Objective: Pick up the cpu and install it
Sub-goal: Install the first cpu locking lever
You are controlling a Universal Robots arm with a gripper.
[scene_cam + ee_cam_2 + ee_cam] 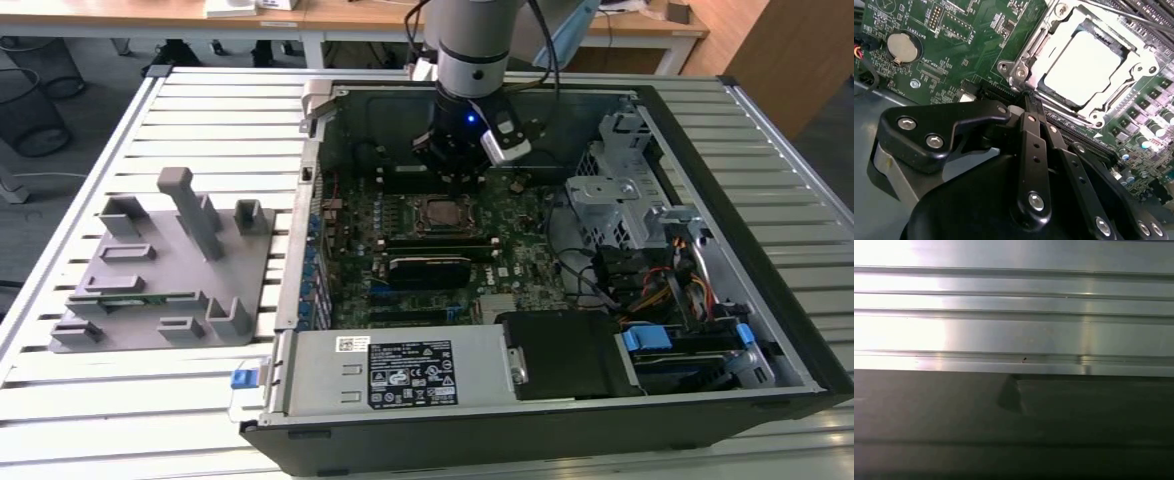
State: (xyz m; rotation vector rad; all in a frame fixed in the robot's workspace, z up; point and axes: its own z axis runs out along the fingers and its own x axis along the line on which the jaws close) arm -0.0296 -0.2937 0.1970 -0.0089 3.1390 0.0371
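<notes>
Widest first: slatted metal table, carrying everything. On it, open case laid on its side, side panel off, presumably to give reach from above to the board inside. On the exterior view's left of the case, close beside it, grey fixture with upright posts and slots, likely there to hold parts ready for picking.

Reaching down into the case from above: arm, wrist roughly vertical, probably to clear the case walls. At its end, gripper low over the board, just beside the socket. In the second wrist view, gripper with both black fingers pressed together, nothing pinched between them, tips close to the near edge of the socket frame; cannot tell whether touching it.

Inside that frame: cpu, bright silver top up, lying flat and square in the socket, apart from the claw. Seen also in the exterior view as a pale square, cpu, mid-board. By the look of it already placed, hence the empty claw.

Smallest: round coin battery on the board, well away from the socket.
</notes>
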